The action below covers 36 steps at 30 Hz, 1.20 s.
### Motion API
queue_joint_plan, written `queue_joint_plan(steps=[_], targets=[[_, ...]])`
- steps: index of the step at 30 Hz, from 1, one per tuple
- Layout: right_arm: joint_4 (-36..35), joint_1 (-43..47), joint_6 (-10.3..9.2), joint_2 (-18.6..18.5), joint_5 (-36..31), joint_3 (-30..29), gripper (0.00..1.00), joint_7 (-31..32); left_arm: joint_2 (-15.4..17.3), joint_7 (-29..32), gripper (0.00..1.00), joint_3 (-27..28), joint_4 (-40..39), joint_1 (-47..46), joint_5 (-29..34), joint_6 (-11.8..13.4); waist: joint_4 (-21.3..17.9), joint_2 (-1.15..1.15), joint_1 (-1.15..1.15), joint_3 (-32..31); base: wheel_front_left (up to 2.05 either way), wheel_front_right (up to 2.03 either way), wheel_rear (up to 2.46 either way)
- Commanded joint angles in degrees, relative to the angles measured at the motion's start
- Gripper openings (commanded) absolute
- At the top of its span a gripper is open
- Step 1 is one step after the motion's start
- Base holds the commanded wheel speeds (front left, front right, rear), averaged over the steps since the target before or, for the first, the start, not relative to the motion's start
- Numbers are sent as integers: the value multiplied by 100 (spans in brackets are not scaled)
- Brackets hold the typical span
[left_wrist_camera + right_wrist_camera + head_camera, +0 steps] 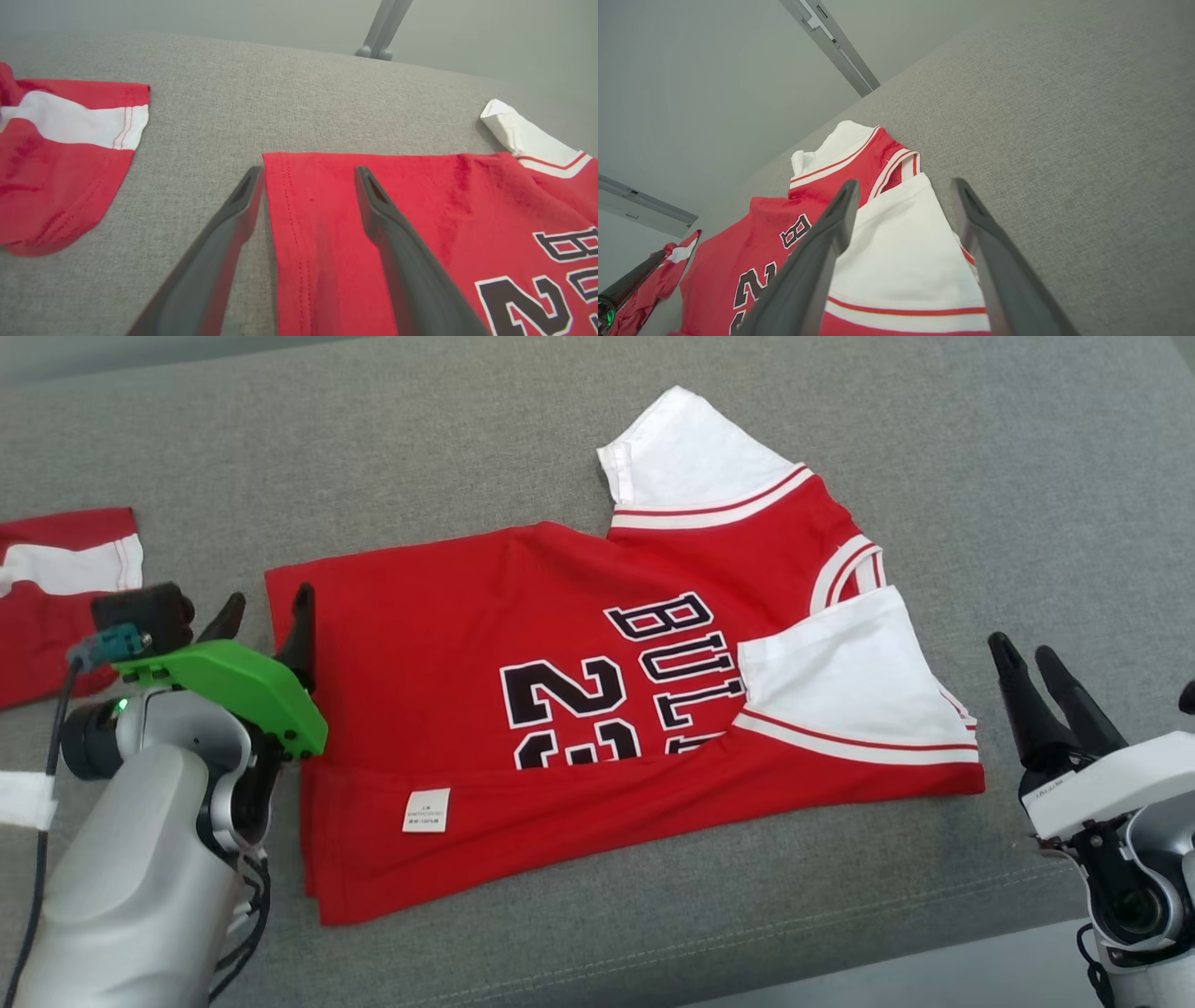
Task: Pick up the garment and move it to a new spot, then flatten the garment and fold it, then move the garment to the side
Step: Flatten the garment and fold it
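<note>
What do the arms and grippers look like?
Left gripper: two long dark tapered fingers, green plate at the wrist, teal plug with a black cable, small green light, silver-grey forearm. Right gripper: same dark fingers, white wrist housing with small print, grey joint below.

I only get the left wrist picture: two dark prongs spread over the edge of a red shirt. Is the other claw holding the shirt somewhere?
Observer: No. The right gripper stands open beside the shirt, off its collar end, holding nothing.
Visitor: Is the shirt lying flat?
Observer: Not quite. Its near edge is turned up over the lower half of the number, with a small white label showing on that flap.
Visitor: And the sleeves?
Observer: The near white sleeve is folded in over the chest lettering.
</note>
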Motion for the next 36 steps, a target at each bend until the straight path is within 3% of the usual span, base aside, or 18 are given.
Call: queue_joint_plan(steps=[1, 9, 21, 22, 23, 24, 27, 36], targets=[[-43, -77, 0, -20, -55, 38, 100, 24, 18, 52, 100, -16, 159, -189, 33, -27, -135, 0, 0, 199, 0, 0, 0], [-146, -317, 0, -139, 71, 335, 100, -19, -17, 82, 100, 10, 1516, -1068, 81, -78, -330, 0, 0, 515, 0, 0, 0], [-169, -471, 0, -286, 122, 464, 100, -7, -113, 23, 100, -302, 2482, -1544, 294, -364, -336, 0, 0, 629, 0, 0, 0], [-169, -482, 0, -295, 124, 474, 100, 5, -138, 27, 87, -342, 2543, -1562, 309, -398, -335, 0, 0, 634, 0, 0, 0], [-168, -492, 0, -300, 122, 478, 100, 11, -165, 25, 60, -369, 2605, -1582, 315, -433, -333, 0, 0, 638, 0, 0, 0], [-172, -505, 0, -312, 113, 486, 100, 23, -198, 17, 41, -393, 2648, -1600, 318, -466, -329, 0, 0, 641, 0, 0, 0], [-198, -582, 0, -352, 90, 503, 100, 58, -260, -6, 0, -488, 2765, -1662, 369, -589, -305, 0, 0, 638, 0, 0, 0], [-130, -1189, 0, -599, -438, 562, 100, 482, -412, -344, 0, -785, 2700, -1953, 593, -863, -35, 0, 0, 539, 0, 0, 0]])
